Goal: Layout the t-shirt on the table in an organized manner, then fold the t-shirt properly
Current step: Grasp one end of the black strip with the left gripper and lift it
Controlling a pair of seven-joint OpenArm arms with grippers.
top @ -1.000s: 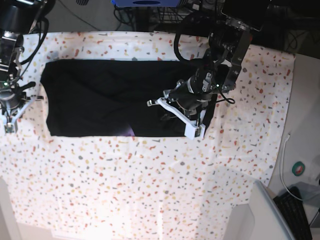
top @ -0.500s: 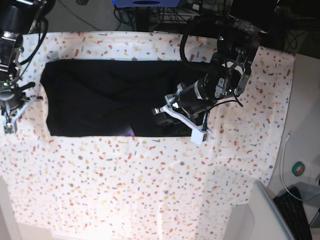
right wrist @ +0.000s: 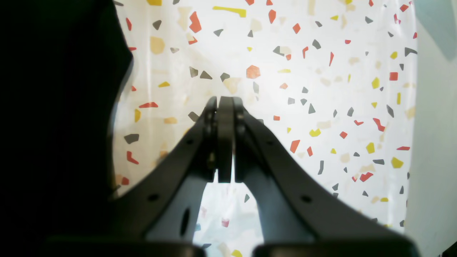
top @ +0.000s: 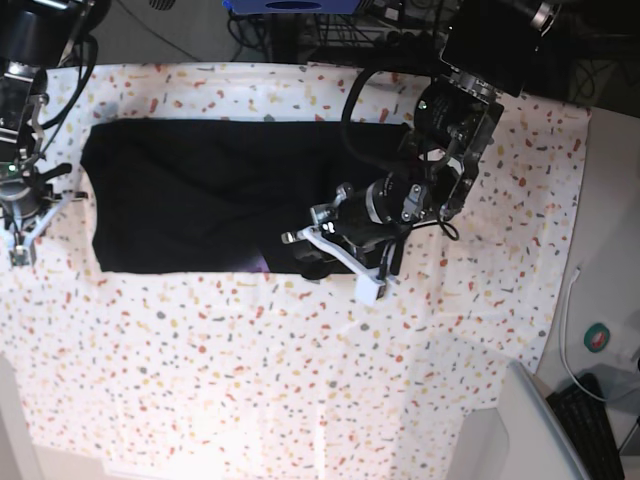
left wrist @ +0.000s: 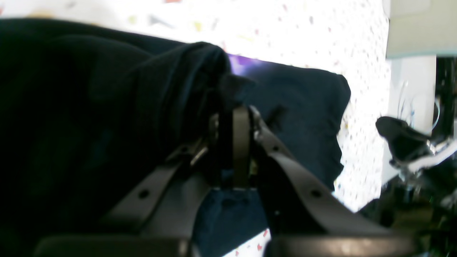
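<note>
Folding step: left gripper (left wrist: pixel 234 117) pinches the shirt (top: pixel 200 195) edge, lifted off the table (top: pixel 300 380). Right gripper (right wrist: pixel 225 107) clenched empty. Next: carry fold across, release flat.

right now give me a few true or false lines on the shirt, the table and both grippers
1. The left gripper is shut on a bunch of the black t-shirt. True.
2. The right gripper holds a sleeve. False: it is shut on nothing, over bare terrazzo-flecked table.
3. The t-shirt hangs wholly in the air. False: most of it lies on the table.
4. In the base view the right gripper sits beside the t-shirt's edge. True.
5. A second garment lies on the table. False: only the black t-shirt is there.
</note>
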